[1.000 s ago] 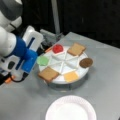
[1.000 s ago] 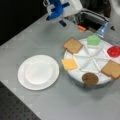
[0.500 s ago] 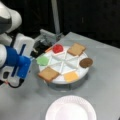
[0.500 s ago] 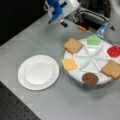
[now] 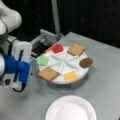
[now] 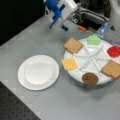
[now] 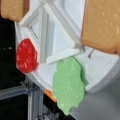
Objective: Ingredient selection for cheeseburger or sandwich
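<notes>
Moved since earlier: our arm has drawn back from the tray toward a front view's left edge, and the gripper (image 5: 18, 85) now hangs off the tray's side; no food piece has shifted.
Gripper: we see its blue and white body in both front views (image 6: 58, 15), above the grey table (image 5: 105, 75) and apart from every ingredient; nearest to it are the lettuce and one toast square.
Jaws: they stand fully open, holding nothing.
Tray: a white round sectioned tray (image 5: 82, 72) holds all the ingredients, each on the outer rim, outside the empty wedges.
Ingredients: green lettuce (image 5: 43, 60), red tomato slice (image 5: 57, 48), one toast square (image 5: 48, 74), a second toast square (image 5: 76, 49), dark brown patty (image 5: 86, 62), orange cheese square (image 5: 71, 76).
Wrist view: we look down on the lettuce (image 7: 68, 83) overhanging the tray rim, with the tomato slice (image 7: 26, 56) beside it.
Plate: the white plate (image 6: 38, 72) sits near the tray, with no sandwich started.
Around: a metal frame (image 6: 93, 16) stands behind the tray.
</notes>
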Controlling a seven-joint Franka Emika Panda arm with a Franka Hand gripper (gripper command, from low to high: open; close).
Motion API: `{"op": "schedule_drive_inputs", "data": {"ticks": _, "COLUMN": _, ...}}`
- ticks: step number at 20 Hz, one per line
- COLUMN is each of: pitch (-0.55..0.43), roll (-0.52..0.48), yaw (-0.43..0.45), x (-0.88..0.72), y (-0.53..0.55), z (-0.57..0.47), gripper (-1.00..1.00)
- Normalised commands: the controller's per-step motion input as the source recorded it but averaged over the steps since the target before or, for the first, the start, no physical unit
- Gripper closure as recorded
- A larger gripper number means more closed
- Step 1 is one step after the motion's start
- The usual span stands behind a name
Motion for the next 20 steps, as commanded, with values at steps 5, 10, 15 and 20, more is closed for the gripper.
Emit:
{"op": "schedule_drive_inputs", "data": {"ticks": 5, "pitch": 0.008, "roll": 0.402, "yaw": 0.289, "x": 0.5, "y": -0.43, "z": -0.18, "gripper": -1.0}}
{"op": "schedule_drive_inputs", "data": {"ticks": 10, "pitch": -0.004, "roll": 0.346, "yaw": 0.338, "x": 0.51, "y": -0.46, "z": -0.25, "gripper": -1.0}}
{"op": "schedule_drive_inputs", "data": {"ticks": 15, "pitch": -0.017, "roll": 0.472, "yaw": 0.314, "x": 0.4, "y": -0.42, "z": -0.24, "gripper": -1.0}}
{"op": "schedule_drive_inputs", "data": {"ticks": 20, "pitch": -0.043, "roll": 0.52, "yaw": 0.262, "x": 0.31, "y": -0.38, "z": -0.24, "gripper": -1.0}}
